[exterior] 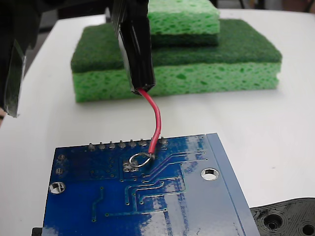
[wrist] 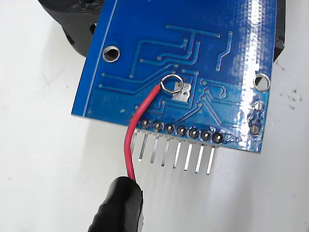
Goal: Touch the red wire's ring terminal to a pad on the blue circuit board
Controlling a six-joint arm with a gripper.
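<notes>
The blue circuit board (exterior: 187,196) (wrist: 193,53) lies flat on the white table. A black sleeve (exterior: 138,49) (wrist: 118,208) hangs down from my gripper (exterior: 127,12), whose jaws at the top edge of the fixed view look shut on it. The red wire (exterior: 156,123) (wrist: 133,130) curves from the sleeve down to the board. Its ring terminal (exterior: 139,160) (wrist: 170,83) rests on the blue surface and overlaps one corner of the silver-white square pad (exterior: 129,167) (wrist: 183,92). No fingers show in the wrist view.
Two stacked green sponges (exterior: 206,69) stand behind the board. A black plastic part with holes (exterior: 285,219) (wrist: 72,24) lies under one board corner. Header pins (wrist: 176,152) stick out past the row of solder bumps (exterior: 123,144). A dark blurred shape (exterior: 12,59) blocks the fixed view's left edge.
</notes>
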